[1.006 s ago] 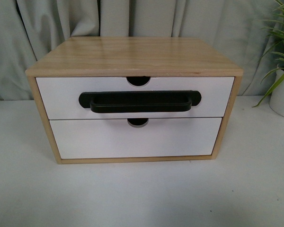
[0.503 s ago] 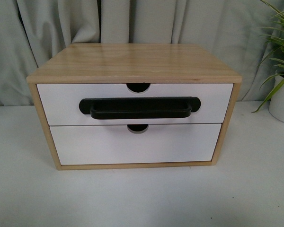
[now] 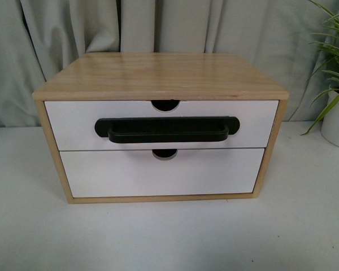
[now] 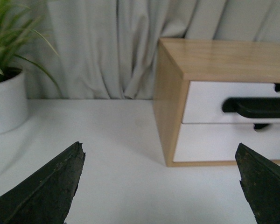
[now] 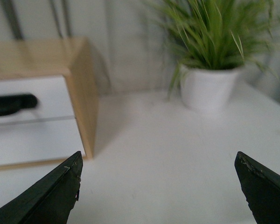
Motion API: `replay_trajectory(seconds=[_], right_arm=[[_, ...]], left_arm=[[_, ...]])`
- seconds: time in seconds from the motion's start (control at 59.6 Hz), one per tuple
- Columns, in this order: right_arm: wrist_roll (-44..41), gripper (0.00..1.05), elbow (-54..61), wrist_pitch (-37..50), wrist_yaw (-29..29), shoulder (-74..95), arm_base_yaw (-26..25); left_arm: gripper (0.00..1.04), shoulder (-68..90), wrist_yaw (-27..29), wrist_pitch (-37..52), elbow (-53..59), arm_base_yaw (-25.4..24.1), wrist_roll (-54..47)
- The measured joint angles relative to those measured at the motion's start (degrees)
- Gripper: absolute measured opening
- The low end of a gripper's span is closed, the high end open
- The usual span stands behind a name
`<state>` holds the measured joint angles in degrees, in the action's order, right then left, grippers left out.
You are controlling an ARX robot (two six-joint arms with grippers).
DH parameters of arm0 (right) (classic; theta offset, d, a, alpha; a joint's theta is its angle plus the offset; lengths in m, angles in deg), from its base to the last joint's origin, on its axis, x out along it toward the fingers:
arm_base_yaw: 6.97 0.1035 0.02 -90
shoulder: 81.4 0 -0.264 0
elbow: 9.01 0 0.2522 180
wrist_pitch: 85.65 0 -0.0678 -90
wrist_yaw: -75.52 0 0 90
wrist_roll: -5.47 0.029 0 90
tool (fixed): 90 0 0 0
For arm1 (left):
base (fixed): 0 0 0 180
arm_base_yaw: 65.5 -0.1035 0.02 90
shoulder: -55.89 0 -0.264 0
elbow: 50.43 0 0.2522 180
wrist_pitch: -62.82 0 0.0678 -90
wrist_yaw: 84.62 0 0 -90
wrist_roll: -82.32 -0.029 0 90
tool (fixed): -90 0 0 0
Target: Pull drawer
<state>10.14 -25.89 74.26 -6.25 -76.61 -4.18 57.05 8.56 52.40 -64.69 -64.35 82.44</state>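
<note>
- The drawer (image 3: 73,125) is the upper of two in a wooden cabinet (image 3: 161,73) that stands in the middle of the table (image 3: 169,237), facing me. Its white front looks level with the cabinet's front frame.
- One long black bar handle (image 3: 166,129) runs across the middle of that front, and one half-round notch (image 3: 165,104) is cut in its top edge, just under the cabinet's top board.
- Directly beneath it sits the plain lower drawer front (image 3: 161,172), with only a thin seam between the two. It has a notch of its own, in full view just below the handle.
- In front of the cabinet the white table lies bare up to the near edge of the front view, and there is bare table on both sides of the cabinet too.
- A grey curtain (image 3: 73,28) hangs close behind the cabinet.
- I count two potted plants: one in a white pot (image 5: 206,86) off the cabinet's right side, and another (image 4: 7,100) off its left side. Both are well apart from the cabinet.
- My left claw (image 4: 158,145) is spread wide and holds nothing. It hangs over bare table, short of the cabinet's front left corner.
- My right claw (image 5: 158,154) is likewise spread wide and empty, over bare table between the cabinet's right side and the plant there.
- Neither claw touches the handle.
</note>
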Motion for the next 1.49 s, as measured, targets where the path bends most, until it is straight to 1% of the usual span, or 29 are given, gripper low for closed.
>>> replay_trajectory(seconds=[0.034,0.067,0.117,0.168,0.285,0.352,0.419,0.503,0.537,0.654,0.738,0.855,0.939,1.107,1.191,1.358,1.492], right_arm=[[0.92,0.96,-0.74,-0.17,0.28,2.01,0.48],[1.2,0.96,-1.46,0.02,-0.66,3.91,0.72],[0.5,0.96,-3.04,0.74,-3.61,7.21,0.76],[-1.2,0.96,-5.18,1.38,-6.93,10.99,0.42],[-9.38,0.96,-10.95,0.66,-13.75,21.38,0.13],[-13.53,0.96,-13.81,-0.15,-16.41,26.36,0.35],[-18.58,0.96,-17.2,-1.38,-18.53,31.34,0.81],[-23.56,0.96,-21.24,-2.58,-20.59,36.28,0.96],[-25.86,0.96,-23.23,-3.48,-21.53,38.62,1.09],[-33.03,0.96,-29.03,-6.01,-24.35,45.35,2.56],[-37.66,0.96,-33.2,-6.95,-25.51,49.77,4.11],[-42.32,0.96,-37.59,-8.7,-26.62,54.6,5.6],[-45.57,0.96,-40.87,-10.6,-26.86,58.23,6.73],[-52.09,0.96,-49.29,-17.0,-27.28,66.6,9.75],[-55.08,0.96,-52.87,-19.1,-27.15,70.66,11.89],[-57.92,0.96,-56.46,-19.65,-25.53,75.93,14.4],[-58.82,0.96,-59.63,-17.97,-24.57,81.2,16.24]], left_arm=[[0.98,1.25,0.0,1.81,-0.04,0.24,-0.11],[0.98,3.19,-0.39,3.3,-0.07,0.55,-0.57],[0.98,7.39,-1.53,5.88,-0.11,1.31,-2.27],[0.98,11.61,-3.8,8.17,-0.46,2.36,-4.52],[0.98,21.88,-11.52,12.24,-3.8,5.03,-12.13],[0.98,28.83,-16.35,14.56,-6.69,4.96,-17.57],[0.98,34.84,-19.91,16.22,-9.53,4.85,-21.31],[0.98,42.62,-25.59,16.02,-14.36,5.14,-27.91],[0.98,44.81,-26.43,15.54,-15.74,5.55,-29.86],[0.98,53.16,-31.17,8.74,-24.26,7.39,-41.31],[0.98,58.99,-32.89,5.03,-30.71,8.79,-48.24],[0.98,63.87,-35.69,0.63,-36.65,10.75,-53.57],[0.98,67.58,-35.45,-2.34,-40.33,12.31,-57.44],[0.98,77.64,-29.83,-9.44,-47.01,14.67,-69.88],[0.98,80.89,-27.36,-10.97,-49.7,15.45,-74.4],[0.98,84.06,-24.76,-11.98,-52.83,16.48,-78.79],[0.98,87.25,-22.03,-11.96,-54.1,17.35,-82.47]])
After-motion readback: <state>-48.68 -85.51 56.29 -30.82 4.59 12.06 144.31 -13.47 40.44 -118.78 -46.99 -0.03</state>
